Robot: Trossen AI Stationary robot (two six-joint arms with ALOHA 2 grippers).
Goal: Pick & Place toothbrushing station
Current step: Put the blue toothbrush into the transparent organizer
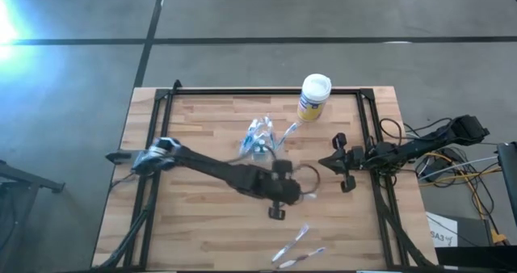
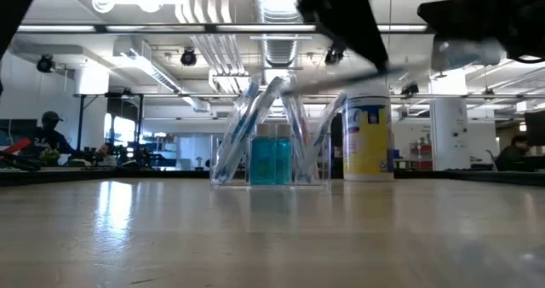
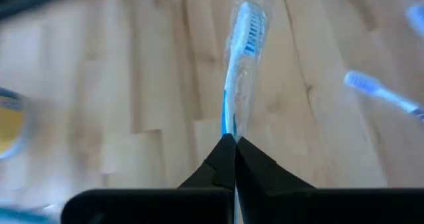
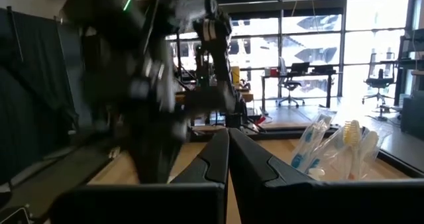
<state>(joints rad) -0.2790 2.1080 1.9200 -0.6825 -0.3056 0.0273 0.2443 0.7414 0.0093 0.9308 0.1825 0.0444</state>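
Left end effector (image 3: 230, 144) pinching wrapped toothbrush (image 3: 242, 58), yellow canister (image 1: 314, 96) beside toothbrushing station (image 1: 260, 139)

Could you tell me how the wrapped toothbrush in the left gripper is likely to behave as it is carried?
The wrapped toothbrush is probably light, being slim. The left gripper pinches only one point along the handle, so it may swing or pivot. Its clear glossy wrapper looks slippery, so it might slide out.
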